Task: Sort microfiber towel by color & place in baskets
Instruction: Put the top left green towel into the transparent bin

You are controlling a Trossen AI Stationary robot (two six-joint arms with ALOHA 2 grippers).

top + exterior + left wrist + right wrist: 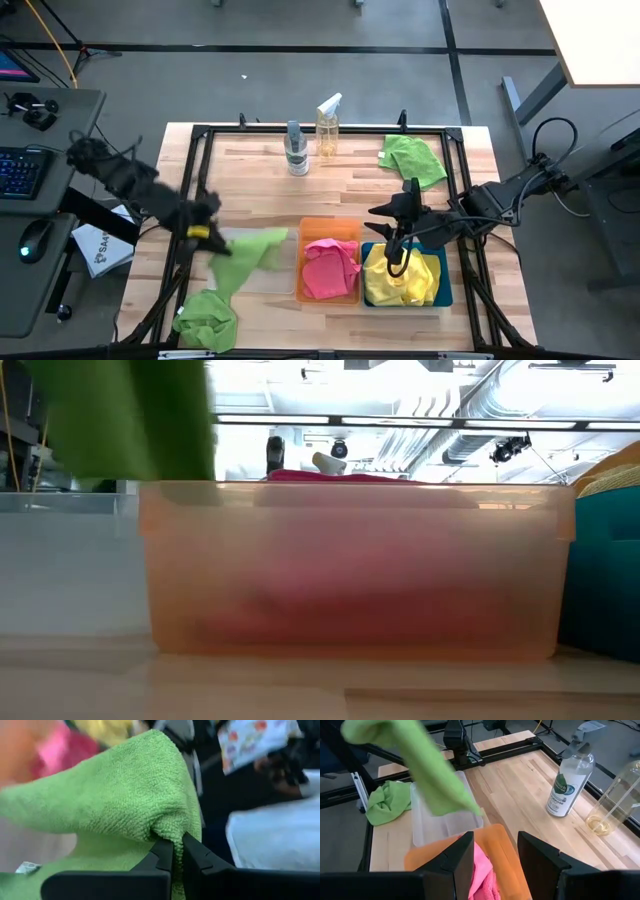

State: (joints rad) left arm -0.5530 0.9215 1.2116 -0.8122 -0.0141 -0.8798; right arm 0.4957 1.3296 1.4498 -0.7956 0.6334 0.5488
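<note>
My left gripper (pixel 207 236) is shut on a green microfiber towel (pixel 252 250), held over the clear bin (pixel 445 820) at the table's near left. The towel also shows as a hanging green strip in the low view (pixel 130 415). My right gripper (pixel 495 857) is open and hovers over the blue bin (pixel 445 292), which holds a yellow towel (pixel 405 278). A pink towel (pixel 328 268) lies in the orange bin (pixel 350 570). A second green towel (pixel 205 320) lies bunched at the near left edge. A third (pixel 412 160) lies at the far right. My left gripper pinches a bunched fold of the green towel (pixel 167 831) between its two fingers (pixel 197 855), coming from the table's left and slanting down. The towel is lifted and hangs slack below the fingers. Its lower end (pixel 467 807) is over the clear bin; whether it touches, I cannot tell.
Two spray bottles (pixel 296 148) (pixel 328 125) stand at the far middle of the table. A black frame (pixel 200 135) runs around the wooden top. Bare wood lies between the bottles and the bins. A desk with a keyboard (pixel 20 170) stands left of the table.
</note>
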